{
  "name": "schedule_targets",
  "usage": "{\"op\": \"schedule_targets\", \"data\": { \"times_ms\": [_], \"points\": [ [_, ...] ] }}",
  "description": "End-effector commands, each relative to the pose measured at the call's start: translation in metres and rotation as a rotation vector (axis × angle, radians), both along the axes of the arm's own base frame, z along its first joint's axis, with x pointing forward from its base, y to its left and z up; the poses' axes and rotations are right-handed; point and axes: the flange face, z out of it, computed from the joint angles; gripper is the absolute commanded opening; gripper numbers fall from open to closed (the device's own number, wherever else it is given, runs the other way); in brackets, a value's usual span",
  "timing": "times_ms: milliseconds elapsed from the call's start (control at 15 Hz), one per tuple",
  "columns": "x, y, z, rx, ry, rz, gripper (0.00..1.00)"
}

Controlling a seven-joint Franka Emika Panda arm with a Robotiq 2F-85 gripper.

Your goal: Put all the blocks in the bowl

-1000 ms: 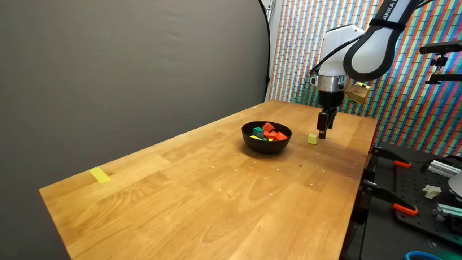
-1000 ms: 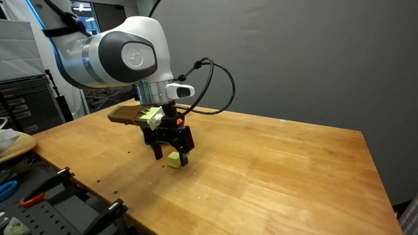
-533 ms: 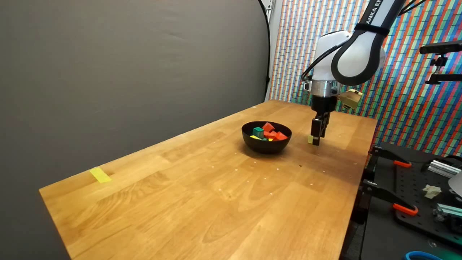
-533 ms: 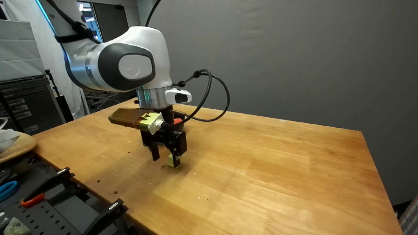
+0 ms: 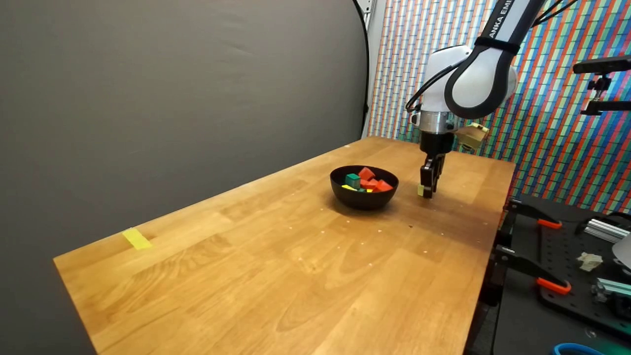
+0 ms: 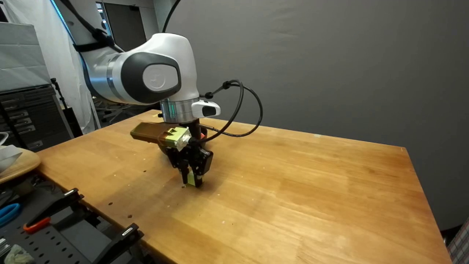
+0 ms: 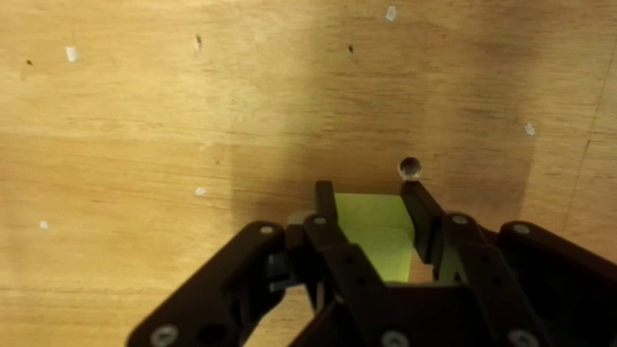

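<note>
1. White lettering (image 5: 502, 18) is running up the dark side of your arm (image 5: 474, 88) in an exterior view, reading "ANKA EMI" just above a black strap (image 5: 497, 45).
2. A faint mark is sitting on the arm's pale round cap (image 6: 160, 77), too blurred to read.
3. Your arm is slanting down over the wooden table (image 5: 246, 271), while its wrist (image 6: 178, 111) is hanging upright and your gripper (image 7: 368, 195) is pointing straight down.
4. Your fingers (image 7: 424, 219) are standing close together and holding a yellow-green block (image 7: 378, 221), one pressing on each side of it, down at the table's surface.
5. The black bowl (image 5: 364, 201) is standing near your gripper, apart from it, and holding red blocks (image 5: 366, 174), green blocks (image 5: 353, 181) and yellow pieces (image 5: 348, 188).
6. A yellow strip (image 5: 137, 238) is lying well apart from the bowl, by the table's edge.
</note>
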Motion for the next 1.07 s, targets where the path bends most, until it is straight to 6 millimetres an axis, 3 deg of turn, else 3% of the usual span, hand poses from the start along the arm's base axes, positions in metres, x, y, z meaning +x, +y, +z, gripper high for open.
{"op": "schedule_targets", "data": {
  "times_ms": [0, 200, 333, 533, 733, 1000],
  "points": [
    [-0.008, 0.006, 0.027, -0.033, 0.081, 0.064, 0.16],
    [-0.017, 0.024, 0.072, -0.189, 0.066, 0.161, 0.16],
    [-0.010, 0.047, 0.105, -0.237, -0.029, 0.234, 0.16],
    [0.015, 0.093, 0.133, -0.174, -0.188, 0.312, 0.16],
    [0.040, 0.127, 0.130, -0.100, -0.239, 0.329, 0.16],
    [0.070, 0.140, 0.099, -0.020, -0.202, 0.276, 0.16]
  ]
}}
